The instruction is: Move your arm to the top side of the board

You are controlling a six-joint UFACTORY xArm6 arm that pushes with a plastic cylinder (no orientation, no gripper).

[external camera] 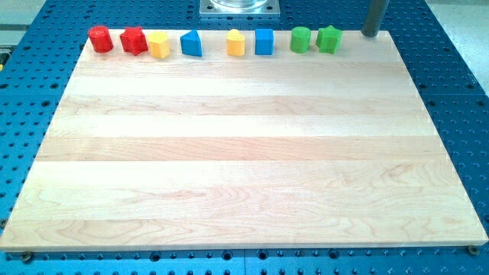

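Observation:
My tip [370, 34] is at the board's top right corner, right at the top edge of the wooden board [244, 153]. It stands a little to the right of the green star-like block [328, 38] and does not touch it. Along the top edge, from the view's left, lie a red cylinder [100, 39], a red star-like block [134, 40], a yellow block [159, 44], a blue triangle [191, 43], a yellow block [236, 43], a blue cube [263, 41] and a green cylinder [300, 39].
A blue perforated table [458, 92] surrounds the board. The arm's metal base plate [239, 8] shows at the view's top centre.

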